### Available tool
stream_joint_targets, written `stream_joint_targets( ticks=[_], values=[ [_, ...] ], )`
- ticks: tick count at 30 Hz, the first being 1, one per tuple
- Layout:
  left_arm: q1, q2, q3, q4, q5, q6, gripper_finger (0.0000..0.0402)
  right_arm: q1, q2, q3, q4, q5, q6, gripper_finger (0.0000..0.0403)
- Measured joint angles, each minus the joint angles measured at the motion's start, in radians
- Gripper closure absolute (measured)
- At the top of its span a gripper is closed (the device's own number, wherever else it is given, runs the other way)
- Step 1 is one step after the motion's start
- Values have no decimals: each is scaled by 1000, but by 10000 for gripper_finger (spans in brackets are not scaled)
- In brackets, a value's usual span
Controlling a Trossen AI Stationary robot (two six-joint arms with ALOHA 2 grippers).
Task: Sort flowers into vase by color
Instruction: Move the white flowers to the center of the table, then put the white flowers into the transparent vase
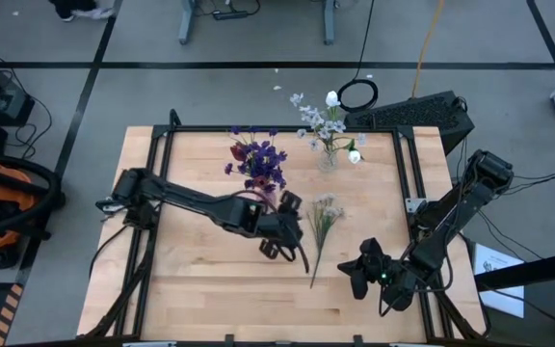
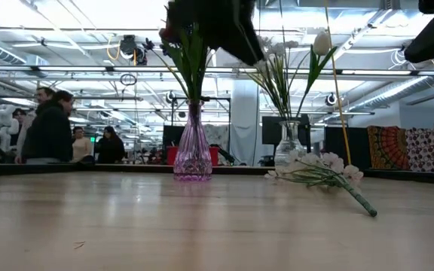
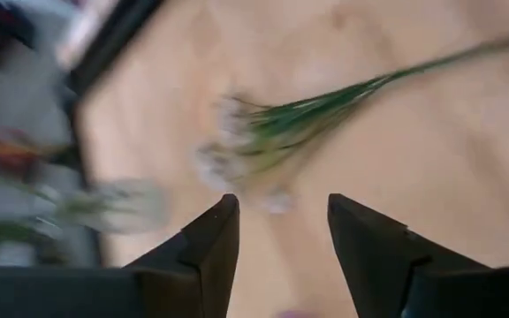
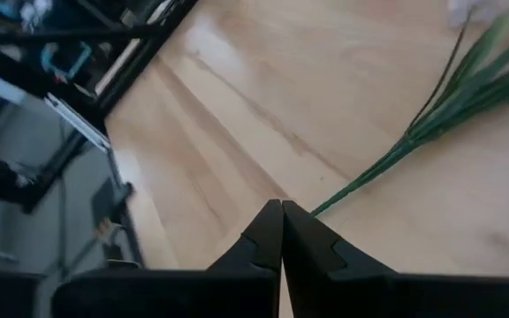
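High view: a spray of tiny white blossoms (image 1: 322, 220) lay flat on the counter (image 1: 191, 280), between the left gripper (image 1: 285, 234), fingers spread and empty, and the right gripper (image 1: 359, 271), pressed together near the stem's end. Light, limp and easily crushed, it looked best pinched low on its thin green stem, clear of the blossoms.

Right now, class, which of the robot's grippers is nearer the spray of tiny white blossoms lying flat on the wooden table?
Left. The left gripper hangs open just beside the white spray. The right gripper, shut, sits farther off, beyond its stem end.
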Motion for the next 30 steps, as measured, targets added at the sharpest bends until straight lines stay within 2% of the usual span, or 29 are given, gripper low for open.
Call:
stream_joint_targets(
  ticks=[2, 5, 8, 11, 12, 16, 20, 24, 30],
  values=[
    [1, -23, -5, -33, 72, -127, 231, -7, 0, 0, -2, 2, -52, 403],
    [-15, -43, -24, -84, 117, -255, 261, -26, 0, 0, -1, 3, -69, 403],
    [-40, -65, -55, -114, 124, -333, 311, -60, 0, 0, -1, 1, -68, 403],
    [-63, -113, -139, -83, 133, -387, 379, -94, 0, 17, 0, -1, -130, 403],
    [-69, -134, -177, -58, 146, -407, 389, -107, 0, 30, -2, -3, -157, 403],
    [-88, -253, -376, 67, 152, -513, 395, -181, 10, 120, -58, -57, -287, 403],
    [-97, -416, -609, 249, 150, -625, 398, -270, 71, 266, -248, -121, -327, 403],
    [-104, -588, -814, 385, 125, -699, 398, -363, 183, 454, -510, -219, -272, 403],
    [-111, -844, -1030, 374, 30, -768, 398, -478, 380, 703, -897, -339, -122, 403]
  ],
)
